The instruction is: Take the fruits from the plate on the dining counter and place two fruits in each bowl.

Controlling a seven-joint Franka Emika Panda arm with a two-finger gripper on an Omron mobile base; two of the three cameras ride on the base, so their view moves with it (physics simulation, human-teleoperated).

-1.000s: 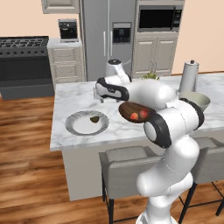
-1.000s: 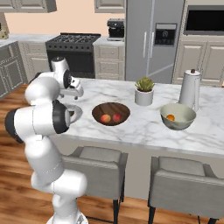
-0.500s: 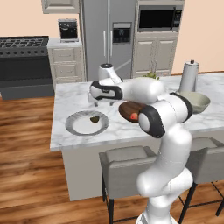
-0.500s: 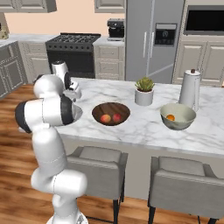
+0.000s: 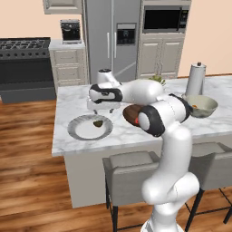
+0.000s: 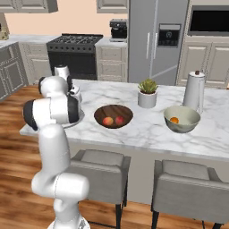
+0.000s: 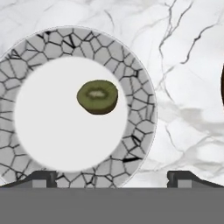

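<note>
One dark olive-green fruit (image 7: pixel 97 96) lies on the plate (image 7: pixel 52 127), toward one side of its white centre. My gripper (image 7: pixel 111 179) hangs open above the plate with nothing between its fingertips (image 7: pixel 43 178). From the left base view the gripper (image 5: pixel 101 108) sits just beyond the plate (image 5: pixel 84 132) and the green fruit (image 5: pixel 97 123) on the dining counter (image 5: pixel 72 97). The dark brown bowl (image 6: pixel 113 116) holds an orange-red fruit (image 6: pixel 108 120) and a red fruit (image 6: pixel 119 120). An orange fruit (image 6: pixel 174 120) rests inside the pale bowl (image 6: pixel 181 118).
A small potted plant (image 6: pixel 147 93) and a tall grey-white jug (image 6: pixel 195 91) stand behind the bowls. Two grey stools (image 6: pixel 102 166) are tucked under the counter's near edge. My arm (image 5: pixel 145 90) stretches out to the left of the brown bowl (image 5: pixel 130 114).
The arm has swung left, away from the brown bowl, and the open hand now hangs over the plate. The fruits and bowls have not moved.
</note>
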